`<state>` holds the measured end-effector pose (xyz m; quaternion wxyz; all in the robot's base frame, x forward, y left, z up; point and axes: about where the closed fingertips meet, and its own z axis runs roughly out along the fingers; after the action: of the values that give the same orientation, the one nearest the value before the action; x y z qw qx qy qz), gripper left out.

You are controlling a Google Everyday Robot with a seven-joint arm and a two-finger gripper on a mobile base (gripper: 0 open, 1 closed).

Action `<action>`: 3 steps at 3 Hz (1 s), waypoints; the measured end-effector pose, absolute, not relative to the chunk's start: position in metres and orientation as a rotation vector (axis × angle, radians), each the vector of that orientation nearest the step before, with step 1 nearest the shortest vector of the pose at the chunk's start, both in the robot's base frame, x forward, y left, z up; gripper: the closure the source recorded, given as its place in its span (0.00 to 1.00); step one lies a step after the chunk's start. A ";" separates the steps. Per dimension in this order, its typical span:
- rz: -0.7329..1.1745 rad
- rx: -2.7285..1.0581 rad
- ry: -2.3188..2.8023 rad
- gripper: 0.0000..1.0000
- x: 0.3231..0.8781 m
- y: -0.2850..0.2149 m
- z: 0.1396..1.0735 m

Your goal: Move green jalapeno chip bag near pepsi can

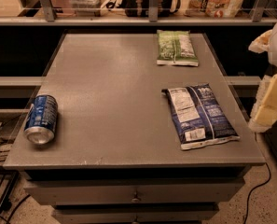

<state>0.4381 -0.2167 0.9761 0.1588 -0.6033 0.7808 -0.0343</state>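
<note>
The green bag point(176, 47) lies flat at the table's point(105, 78) far right, well apart from the can point(41, 119) on its side at the left. The gripper point(271, 104) is cut off at right; its state cannot be told

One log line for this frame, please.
claw: right edge, beside table | green jalapeno chip bag: flat, far right | pepsi can: on side, front left | dark-blue chip bag: front right | move: not started
</note>
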 end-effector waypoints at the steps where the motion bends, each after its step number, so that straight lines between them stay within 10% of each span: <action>1: -0.098 -1.725 2.232 0.00 0.438 -0.217 0.976; 3: -0.055 -1.583 2.222 0.00 0.461 -0.214 0.980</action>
<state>0.4614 -0.2136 0.9800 0.2052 -0.5678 0.7969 -0.0196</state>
